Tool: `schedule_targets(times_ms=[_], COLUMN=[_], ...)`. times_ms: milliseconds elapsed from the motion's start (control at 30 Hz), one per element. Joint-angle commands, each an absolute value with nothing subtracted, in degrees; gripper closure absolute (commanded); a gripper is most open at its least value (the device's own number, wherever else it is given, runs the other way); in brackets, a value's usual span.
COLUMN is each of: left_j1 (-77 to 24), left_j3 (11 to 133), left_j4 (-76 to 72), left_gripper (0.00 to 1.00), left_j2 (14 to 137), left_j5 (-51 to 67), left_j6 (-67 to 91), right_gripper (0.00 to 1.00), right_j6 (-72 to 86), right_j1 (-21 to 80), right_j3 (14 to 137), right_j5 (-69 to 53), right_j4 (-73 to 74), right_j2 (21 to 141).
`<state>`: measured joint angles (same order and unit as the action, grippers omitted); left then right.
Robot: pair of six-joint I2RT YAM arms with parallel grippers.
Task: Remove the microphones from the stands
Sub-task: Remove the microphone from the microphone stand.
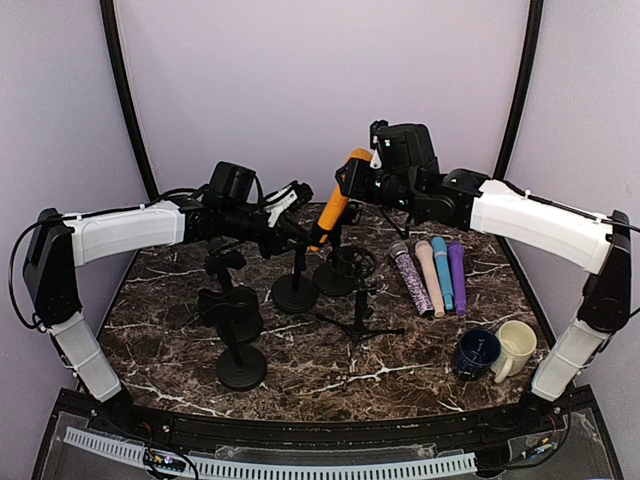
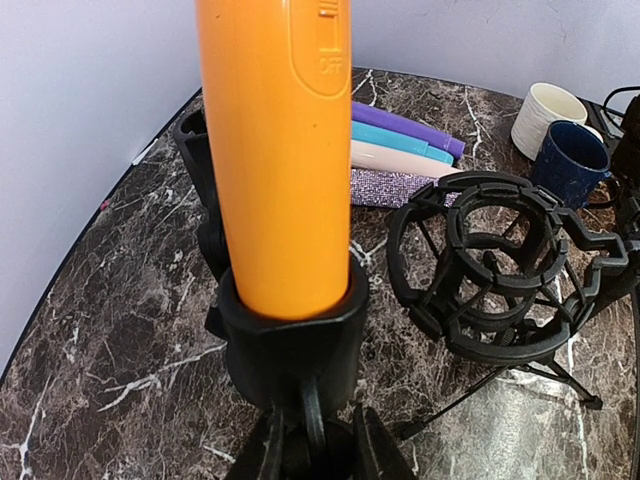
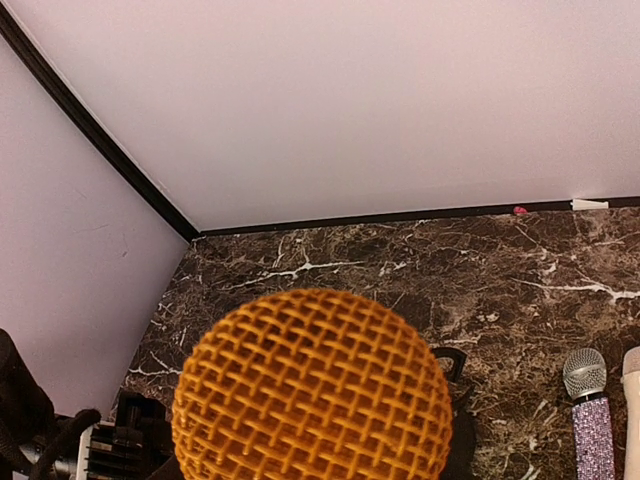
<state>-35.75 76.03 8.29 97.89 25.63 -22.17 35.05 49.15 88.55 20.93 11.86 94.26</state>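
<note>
The orange microphone (image 1: 333,205) sits tilted in the clip (image 2: 290,340) atop its stand (image 1: 296,290), so the lift-out step is in hand. The stand's stem, just below the clip, is gripped by the left jaws, which are nearly closed on it. The right jaws, part open, appear to be clamped on the microphone's head end, though the fingers are hidden there. A pull along the microphone's axis, up and away from the stand, is called for. Open room is seen above the stand. A shock mount (image 2: 500,265) crowds just beside it.
</note>
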Motion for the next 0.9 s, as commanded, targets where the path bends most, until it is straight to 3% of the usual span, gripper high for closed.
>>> schedule_targets(times_ms=[0,567,867], left_j1=[-34.76,-34.93,-35.11], left_j3=[74.20,74.27,74.27], left_j4=[18.81,19.15,19.81], left_gripper=[1.00,1.00,1.00], left_j2=[99.40,99.75,100.17], left_j5=[20.91,20.02,20.99], left_j6=[-22.66,-23.09,-23.77], right_gripper=[1.00,1.00,1.00], right_j6=[33.87,33.18,24.99], right_j1=[47.02,46.85,46.72], right_j3=[89.65,88.68,88.10], right_j5=[31.98,33.31,23.35], right_j4=[3.52,3.61,-1.79], right_j2=[87.86,85.28,85.34])
